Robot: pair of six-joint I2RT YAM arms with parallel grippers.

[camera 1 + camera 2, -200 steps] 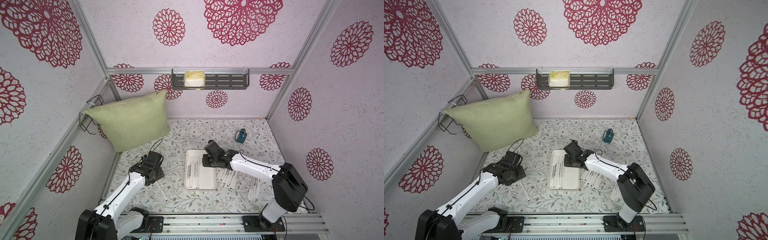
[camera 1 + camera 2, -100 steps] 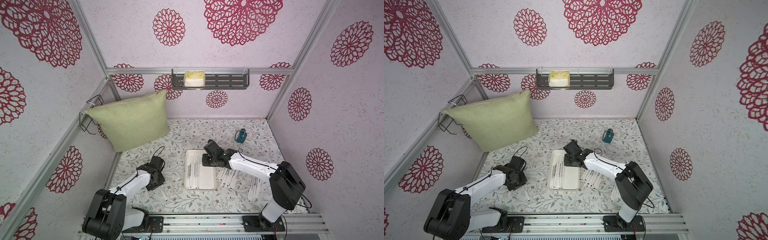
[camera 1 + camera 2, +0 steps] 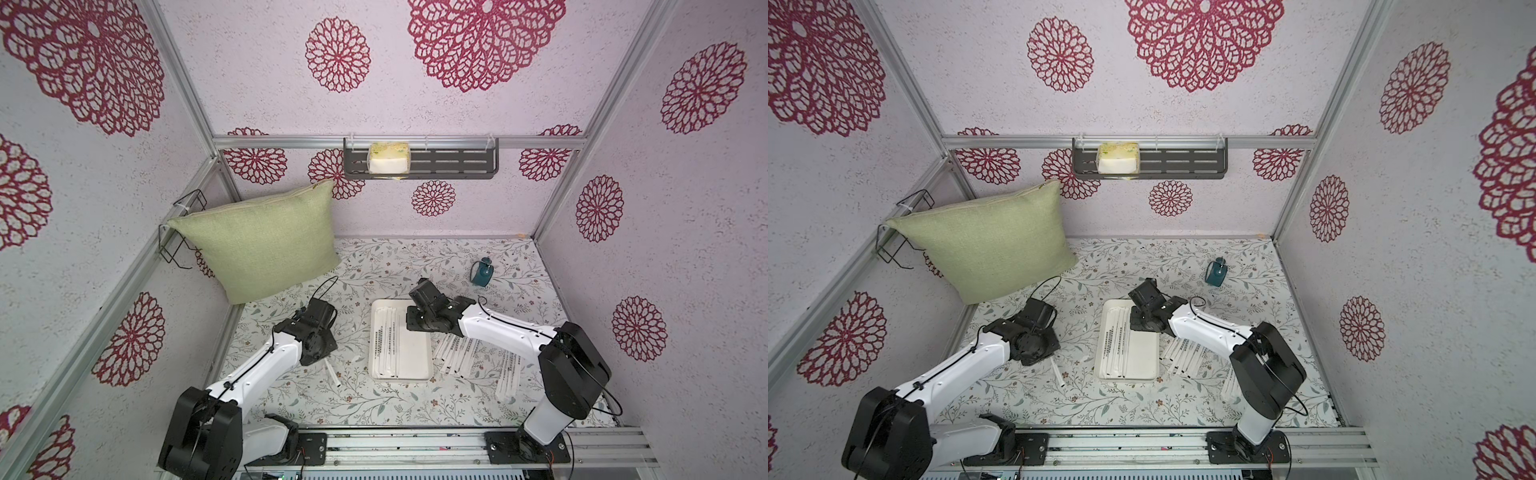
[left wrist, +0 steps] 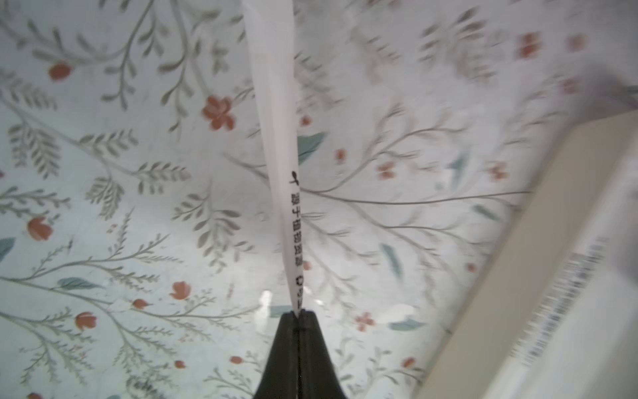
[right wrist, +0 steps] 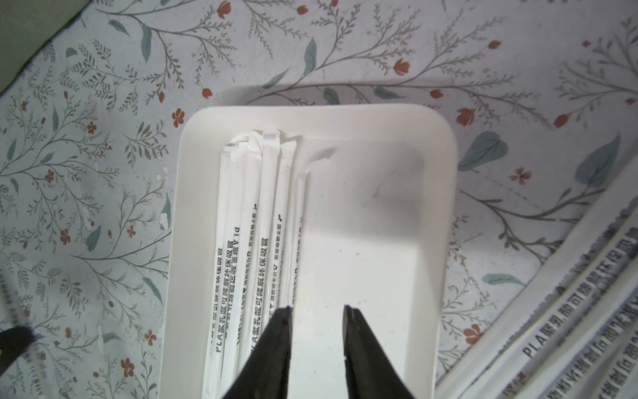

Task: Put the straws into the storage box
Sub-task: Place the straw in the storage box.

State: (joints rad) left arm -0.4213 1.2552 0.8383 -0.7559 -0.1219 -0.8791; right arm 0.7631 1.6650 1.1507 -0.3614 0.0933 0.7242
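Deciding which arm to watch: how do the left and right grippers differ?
The left gripper is shut, the right gripper open. The left pinches a straw; the right holds nothing. The left is over the table beside the storage box; the right is over it. Both have black fingers.

The storage box (image 3: 415, 353) has bare room on its right side, but straws (image 3: 384, 345) fill its left side, the right gripper (image 5: 317, 309) hangs over it, and more lie just beside it.
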